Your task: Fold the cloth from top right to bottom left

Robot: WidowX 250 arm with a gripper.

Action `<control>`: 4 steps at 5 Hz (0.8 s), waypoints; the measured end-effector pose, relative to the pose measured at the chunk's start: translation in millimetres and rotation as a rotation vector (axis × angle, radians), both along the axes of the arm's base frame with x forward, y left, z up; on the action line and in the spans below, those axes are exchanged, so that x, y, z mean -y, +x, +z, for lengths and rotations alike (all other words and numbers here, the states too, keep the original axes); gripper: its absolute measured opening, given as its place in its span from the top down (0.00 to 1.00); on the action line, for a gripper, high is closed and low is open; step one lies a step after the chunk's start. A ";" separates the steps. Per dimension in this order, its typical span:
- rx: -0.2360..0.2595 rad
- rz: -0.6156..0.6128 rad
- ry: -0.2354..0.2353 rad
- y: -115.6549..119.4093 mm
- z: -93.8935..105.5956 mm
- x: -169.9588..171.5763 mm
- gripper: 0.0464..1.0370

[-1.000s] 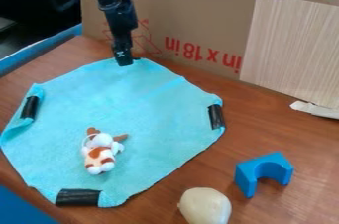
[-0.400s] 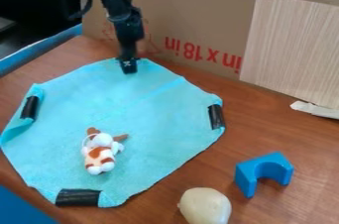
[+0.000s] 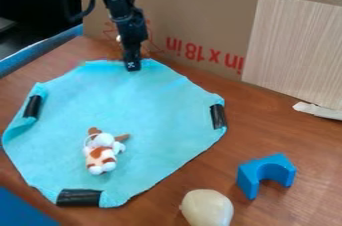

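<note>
blue cloth has shifted slightly toward the gripper, whose open or closed state i can't tell.

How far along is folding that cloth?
Nothing looks folded over yet: the cloth lies spread out, its lower left uncovered, the plush toy on top. The gripper is at its top edge. The whole fold toward bottom left remains.
</note>
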State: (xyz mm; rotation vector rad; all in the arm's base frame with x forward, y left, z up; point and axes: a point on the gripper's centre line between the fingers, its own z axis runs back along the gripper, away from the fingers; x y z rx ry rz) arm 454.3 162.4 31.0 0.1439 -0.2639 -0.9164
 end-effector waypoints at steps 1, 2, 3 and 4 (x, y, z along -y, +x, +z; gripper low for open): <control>0.002 -0.005 -0.005 -0.1 -1.3 0.5 0.85; 0.001 -0.009 -0.026 -1.8 -1.4 0.0 0.96; -0.006 -0.007 -0.107 -10.3 0.6 -2.2 0.98; -0.004 -0.026 -0.176 -32.7 19.7 1.4 0.98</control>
